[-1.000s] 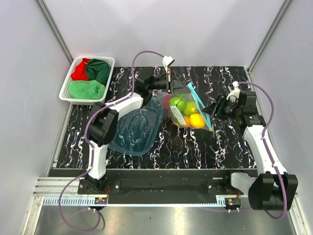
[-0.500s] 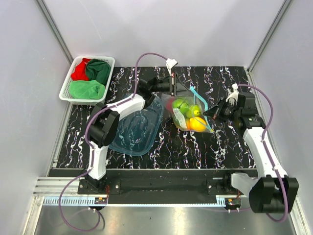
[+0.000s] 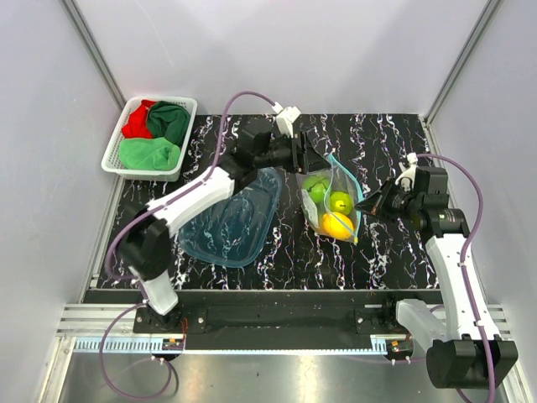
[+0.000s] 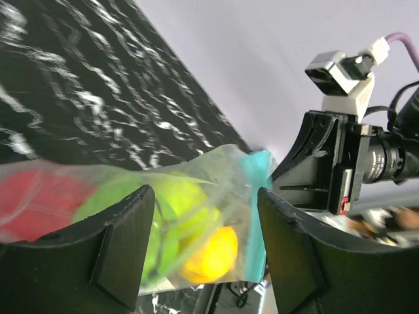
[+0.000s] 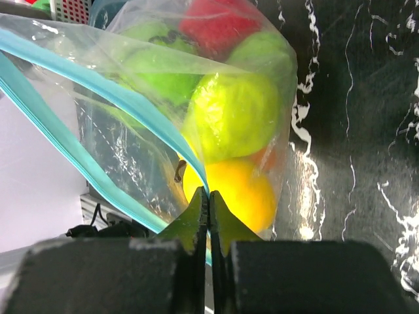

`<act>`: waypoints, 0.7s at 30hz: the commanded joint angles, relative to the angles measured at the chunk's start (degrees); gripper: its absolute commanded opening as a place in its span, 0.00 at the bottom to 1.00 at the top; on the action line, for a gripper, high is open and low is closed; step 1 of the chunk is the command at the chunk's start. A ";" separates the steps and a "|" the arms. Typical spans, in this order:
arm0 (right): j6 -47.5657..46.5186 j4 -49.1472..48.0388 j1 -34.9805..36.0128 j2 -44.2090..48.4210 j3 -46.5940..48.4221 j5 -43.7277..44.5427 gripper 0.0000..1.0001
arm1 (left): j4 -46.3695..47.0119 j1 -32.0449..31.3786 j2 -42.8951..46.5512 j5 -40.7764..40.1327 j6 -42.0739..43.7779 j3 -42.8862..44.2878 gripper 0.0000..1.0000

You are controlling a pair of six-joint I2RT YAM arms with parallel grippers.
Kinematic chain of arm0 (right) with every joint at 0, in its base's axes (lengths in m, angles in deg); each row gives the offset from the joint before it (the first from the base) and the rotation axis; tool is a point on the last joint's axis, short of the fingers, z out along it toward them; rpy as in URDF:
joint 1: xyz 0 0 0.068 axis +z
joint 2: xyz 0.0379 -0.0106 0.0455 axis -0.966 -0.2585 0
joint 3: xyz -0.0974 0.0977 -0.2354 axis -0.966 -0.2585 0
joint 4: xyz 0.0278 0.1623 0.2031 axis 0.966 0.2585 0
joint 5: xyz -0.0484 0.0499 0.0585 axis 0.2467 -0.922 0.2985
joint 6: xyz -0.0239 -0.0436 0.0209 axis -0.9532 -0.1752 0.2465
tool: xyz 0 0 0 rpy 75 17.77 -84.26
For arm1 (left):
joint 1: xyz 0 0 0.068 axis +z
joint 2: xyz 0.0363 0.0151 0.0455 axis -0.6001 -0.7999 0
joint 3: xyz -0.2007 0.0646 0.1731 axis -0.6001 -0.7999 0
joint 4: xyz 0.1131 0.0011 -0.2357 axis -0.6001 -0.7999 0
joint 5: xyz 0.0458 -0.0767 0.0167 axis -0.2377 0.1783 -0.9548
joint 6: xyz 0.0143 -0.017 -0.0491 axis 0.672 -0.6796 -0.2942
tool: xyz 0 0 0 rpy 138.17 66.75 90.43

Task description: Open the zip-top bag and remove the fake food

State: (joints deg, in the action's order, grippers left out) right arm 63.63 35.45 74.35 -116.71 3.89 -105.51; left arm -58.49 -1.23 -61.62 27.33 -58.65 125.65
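The right hand (image 5: 208, 196), clamped on the clear plastic zip-top bag's (image 5: 131, 163) teal strip (image 5: 98, 82), should hold firm while the spread-open left hand (image 4: 204, 196) reaches in for the food.

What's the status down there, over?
Left gripper open by bag. Right gripper shut on zip strip. Food inside. Nothing in the way.
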 commanded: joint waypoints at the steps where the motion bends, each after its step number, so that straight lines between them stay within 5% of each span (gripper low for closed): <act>1: 0.79 2.27 0.32 1.70 4.11 -1.07 0.00 | -15.30 -2.32 11.97 -21.13 10.89 1.18 0.73; 5: 0.62 2.53 0.32 1.79 4.29 -1.95 0.00 | -18.47 -6.09 17.87 -30.90 13.79 -1.28 0.70; 12: 0.27 2.45 0.32 1.35 4.73 -3.44 0.00 | -19.79 -19.71 14.64 -32.85 25.21 3.27 0.29; 21: -1.05 3.41 0.32 1.44 5.26 -4.50 0.00 | -25.24 -27.99 4.00 -47.95 31.11 9.79 0.24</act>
State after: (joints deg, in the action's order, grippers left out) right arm 63.50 38.27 74.35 -115.84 6.34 -107.70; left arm -81.48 -28.31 -55.77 -10.62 -31.70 130.94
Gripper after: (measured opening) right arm 0.010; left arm 0.266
